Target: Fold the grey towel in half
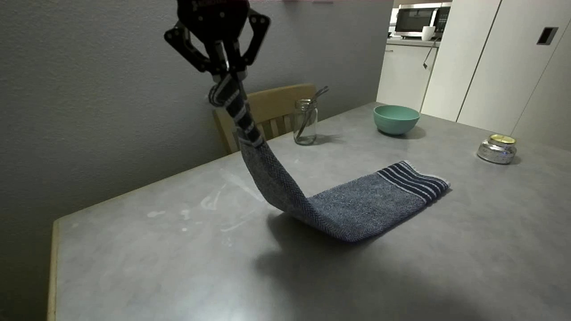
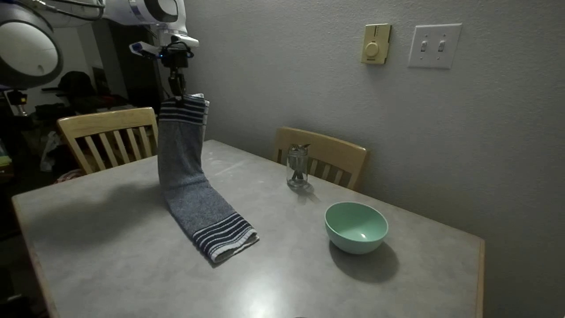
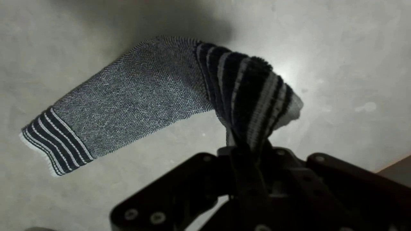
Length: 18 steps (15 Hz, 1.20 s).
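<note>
- Textured grey wall (image 2: 265,79) bearing a yellowish thermostat (image 2: 375,37) and a double light switch (image 2: 433,55)
- Two slat-backed wooden chairs (image 2: 108,118) at the wood-edged grey bench (image 2: 291,256)
- Microwave (image 1: 415,20) on a counter (image 1: 410,43), near tall white doors (image 1: 511,67)

In an exterior view, the tabletop (image 1: 134,267) lies open across the lower left and bottom of the frame; the grey towel (image 1: 357,205) slants up from the centre to the gripper (image 1: 229,76) at upper left, barring the way; a glass jar (image 1: 310,128) and a wooden chair (image 1: 272,102) crowd the upper centre; a silver jar (image 1: 496,151) stands far right; in an exterior view, a free lane runs through the lower centre between the grey towel and the teal bowl (image 2: 355,229).
</note>
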Available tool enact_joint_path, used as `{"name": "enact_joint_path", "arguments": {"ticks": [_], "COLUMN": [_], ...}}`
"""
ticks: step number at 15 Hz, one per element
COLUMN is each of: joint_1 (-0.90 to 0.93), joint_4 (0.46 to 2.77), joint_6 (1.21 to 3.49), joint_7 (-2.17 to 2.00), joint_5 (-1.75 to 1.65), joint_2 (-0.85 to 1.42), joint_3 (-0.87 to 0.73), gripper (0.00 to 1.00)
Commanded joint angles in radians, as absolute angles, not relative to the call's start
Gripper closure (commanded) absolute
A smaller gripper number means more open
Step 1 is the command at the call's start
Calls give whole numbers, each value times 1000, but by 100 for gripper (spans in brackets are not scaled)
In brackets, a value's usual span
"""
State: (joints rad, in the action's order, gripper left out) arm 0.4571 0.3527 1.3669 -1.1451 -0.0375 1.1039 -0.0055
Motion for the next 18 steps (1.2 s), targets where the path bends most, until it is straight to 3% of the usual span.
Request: {"name": "enact_joint_path", "arguments": {"ticks": [1,9,16,17,18], "joint_1": [411,356,345,355,354], "joint_4": [364,378,356,376,375], "joint_6": [1343,1309,1421,1391,1410], "joint_7": [-1145,-1146,-1320,-1290,-1301], "joint_5": [4,59,89,68,68], "joint_2": [1070,1054,1069,1065,1065], "joint_3": [23,57,59,50,50], "gripper": [98,98,98,90,90]}}
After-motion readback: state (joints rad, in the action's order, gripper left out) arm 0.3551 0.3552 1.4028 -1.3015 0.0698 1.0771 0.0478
